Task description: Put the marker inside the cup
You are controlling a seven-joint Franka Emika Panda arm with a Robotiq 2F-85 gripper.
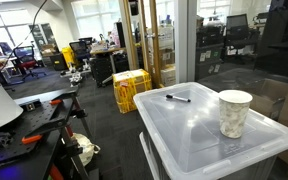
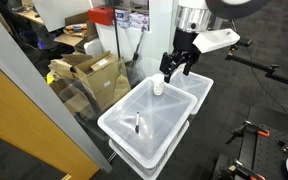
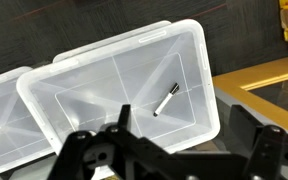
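White with a black cap, and thin, the marker (image 1: 177,98) lies flat on the translucent plastic lid (image 1: 189,135) of a storage bin, and nothing touches it. The cup (image 1: 234,112), whitish paper with a faint beige pattern, stands upright on the same lid. In an exterior view it is at about 4 o'clock from the marker and well apart from it. In an exterior view from another place, the marker (image 2: 137,124) is at about 7 o'clock from the cup (image 2: 159,88).

The gripper (image 2: 176,72) hangs in the air above the lid, at about 1 o'clock from the cup, near it but higher. Its two fingers stand apart and there is nothing between them. In the wrist view the marker (image 3: 166,100) shows near the middle of the picture, slanted from 7 to 1 o'clock, and the dark fingers frame the bottom edge. The cup does not appear in this view. A second bin (image 3: 4,100) of the same kind stands just beside the first one.

As I judge it, the task is at its very beginning. The marker is not grasped and is not in the cup, and the arm is closer to the cup than to the marker. What is left is nearly everything: to bring the fingers over the marker, lower them, close on it, lift it, carry it over the rolled rim and let it fall inside. The cup looks light, so I think a touch on its side could tip it.
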